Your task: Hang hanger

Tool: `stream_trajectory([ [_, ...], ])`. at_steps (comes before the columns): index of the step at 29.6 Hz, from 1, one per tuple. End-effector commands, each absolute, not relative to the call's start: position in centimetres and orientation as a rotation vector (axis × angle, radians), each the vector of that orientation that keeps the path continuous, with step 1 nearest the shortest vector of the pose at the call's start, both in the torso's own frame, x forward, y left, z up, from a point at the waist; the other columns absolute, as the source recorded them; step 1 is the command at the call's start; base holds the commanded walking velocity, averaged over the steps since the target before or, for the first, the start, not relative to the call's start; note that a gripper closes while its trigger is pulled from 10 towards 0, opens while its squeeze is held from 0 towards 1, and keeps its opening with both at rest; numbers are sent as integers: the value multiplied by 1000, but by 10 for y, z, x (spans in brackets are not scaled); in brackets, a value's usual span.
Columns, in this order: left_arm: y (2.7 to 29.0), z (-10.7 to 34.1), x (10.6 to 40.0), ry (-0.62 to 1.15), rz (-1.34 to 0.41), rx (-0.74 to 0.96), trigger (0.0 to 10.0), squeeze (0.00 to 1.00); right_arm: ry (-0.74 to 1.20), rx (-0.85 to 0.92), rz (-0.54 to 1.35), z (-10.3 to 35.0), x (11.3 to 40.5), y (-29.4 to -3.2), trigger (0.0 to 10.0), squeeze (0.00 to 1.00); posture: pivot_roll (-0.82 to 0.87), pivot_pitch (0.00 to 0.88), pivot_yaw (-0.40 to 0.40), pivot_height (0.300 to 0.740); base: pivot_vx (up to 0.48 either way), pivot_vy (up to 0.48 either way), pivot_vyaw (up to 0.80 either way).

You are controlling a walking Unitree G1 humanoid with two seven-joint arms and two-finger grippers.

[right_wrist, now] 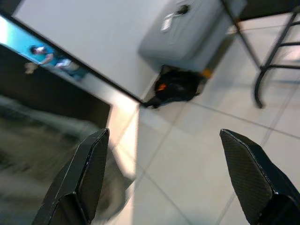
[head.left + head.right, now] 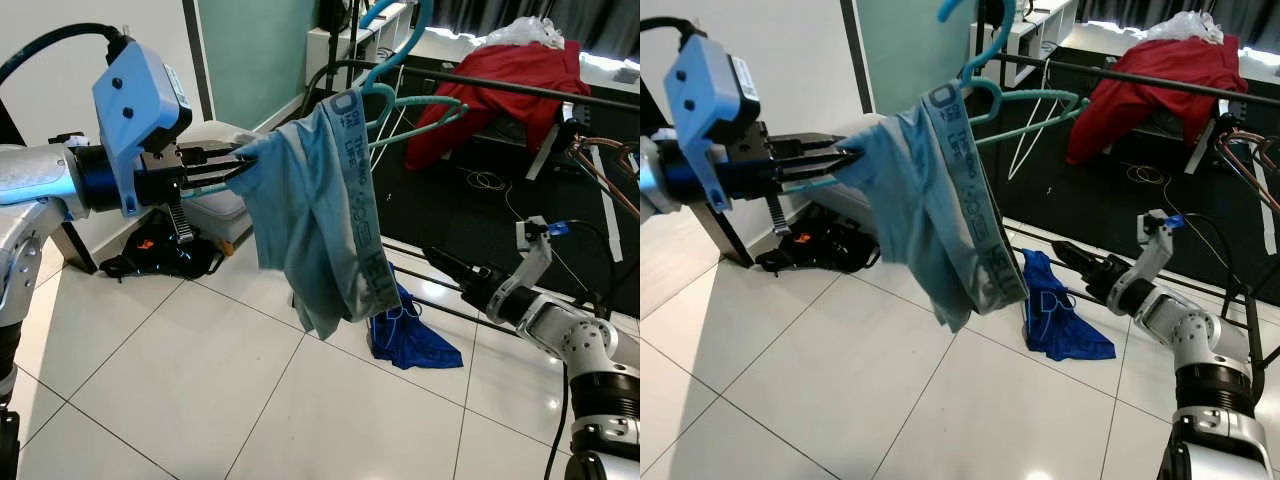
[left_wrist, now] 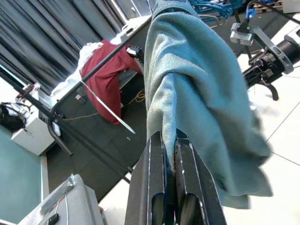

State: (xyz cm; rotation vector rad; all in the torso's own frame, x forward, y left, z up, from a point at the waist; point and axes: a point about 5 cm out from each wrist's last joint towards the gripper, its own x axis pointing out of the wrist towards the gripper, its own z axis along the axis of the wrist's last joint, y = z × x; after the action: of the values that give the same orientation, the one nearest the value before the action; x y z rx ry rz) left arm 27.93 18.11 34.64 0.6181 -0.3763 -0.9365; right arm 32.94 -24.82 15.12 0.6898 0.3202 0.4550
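The left gripper has its two black fingers pressed together on the end of the teal plastic hanger and the light blue cloth garment hanging on it. The hanger is held up just beside the black metal rail. The right gripper is low over the white tiled floor, fingers spread wide.

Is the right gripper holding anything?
No, the right gripper has its fingers spread wide with only floor tiles between them.
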Motion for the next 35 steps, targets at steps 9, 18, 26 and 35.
stream_trajectory([
  [9,172,356,273,-444,-972,623,10000,0,296,686,747,166,307,-228,10000,0,-90,37,-31,740,0,0,0],
  [18,168,360,270,-478,-993,620,10000,0,290,721,691,168,315,-232,10000,0,-88,38,-31,740,0,0,0],
  [26,166,365,266,-510,-1013,611,10000,0,340,675,750,164,304,-231,10000,0,-88,41,-30,740,0,0,0],
  [35,163,371,263,-545,-1030,593,10000,0,511,474,821,141,290,-217,10000,0,-89,40,-31,740,0,0,0],
])
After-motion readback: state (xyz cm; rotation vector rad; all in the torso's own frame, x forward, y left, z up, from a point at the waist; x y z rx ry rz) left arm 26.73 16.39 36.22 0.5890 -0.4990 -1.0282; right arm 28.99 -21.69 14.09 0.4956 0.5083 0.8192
